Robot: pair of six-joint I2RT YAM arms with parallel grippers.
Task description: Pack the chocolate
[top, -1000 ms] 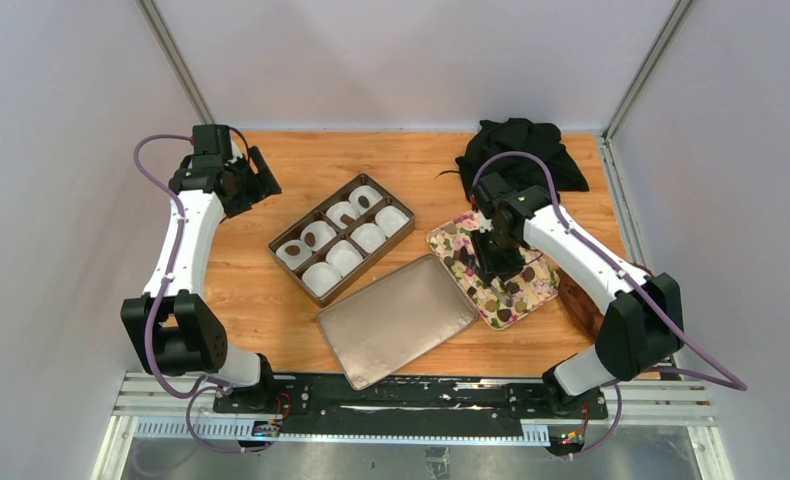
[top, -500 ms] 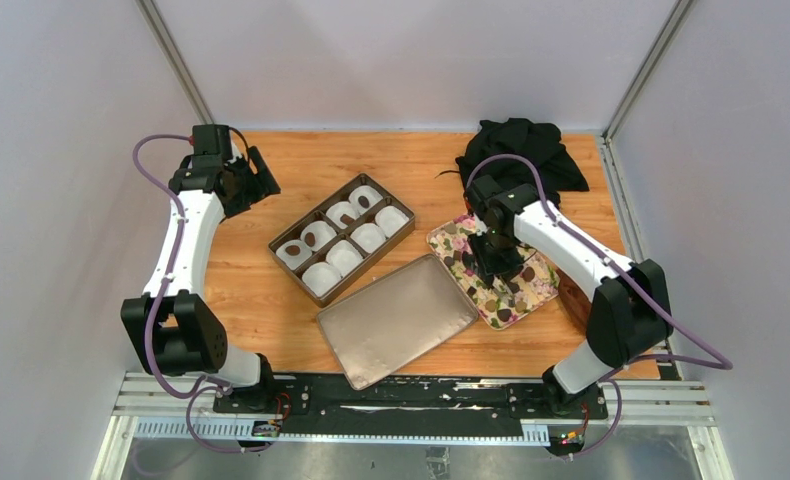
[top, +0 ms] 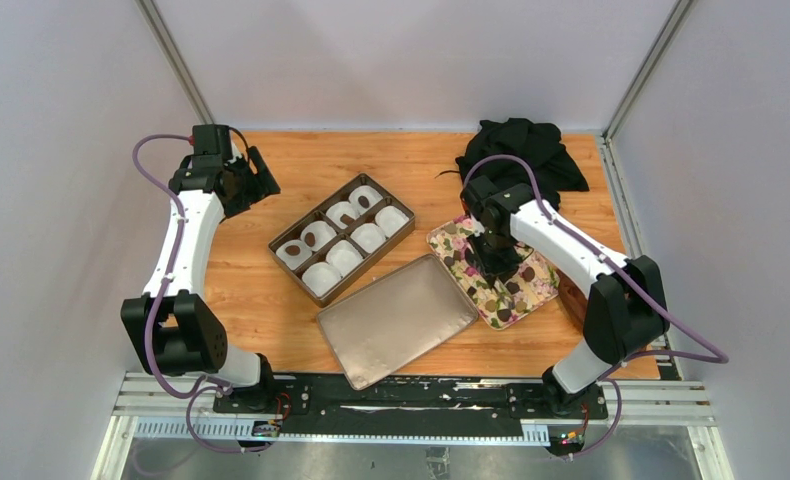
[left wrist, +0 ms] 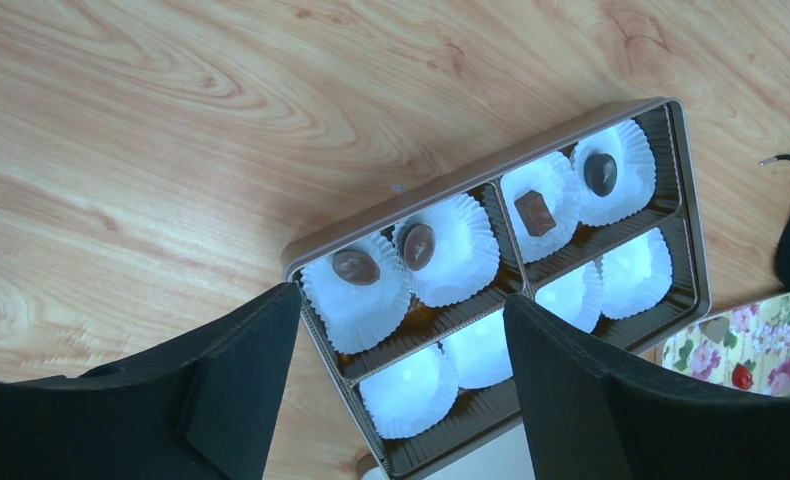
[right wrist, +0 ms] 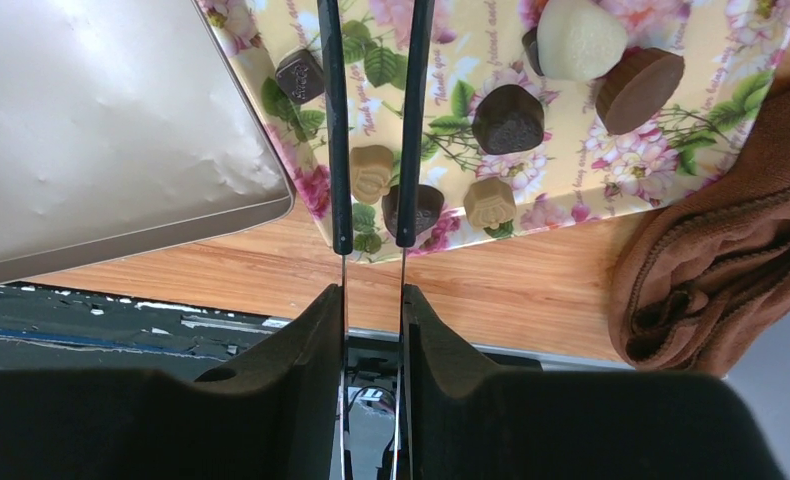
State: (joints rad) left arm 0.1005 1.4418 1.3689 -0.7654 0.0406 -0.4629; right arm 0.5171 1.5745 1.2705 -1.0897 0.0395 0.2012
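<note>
Reaching down over the tray (right wrist: 591,140), the right fingers (right wrist: 337,150) hold a pair of tongs, its arms a little apart with a cream piece (right wrist: 371,172) showing between them; whether they already press it I cannot tell. The left fingers (left wrist: 241,390) are wide apart and hold nothing, to the left of the box (left wrist: 691,215). I judge the chocolate (right wrist: 509,118) light, stiff and smooth, easy to mark and to slip, so it wants a gentle hold on two opposite sides, low down. The box has eight paper cups: four in one row hold a dark piece (left wrist: 356,266) each, and the other four are bare. Several more pieces lie loose on the tray, perhaps some out of view. A lid (right wrist: 101,120) lies on the worktop (right wrist: 491,280) just beside the tray.
</note>
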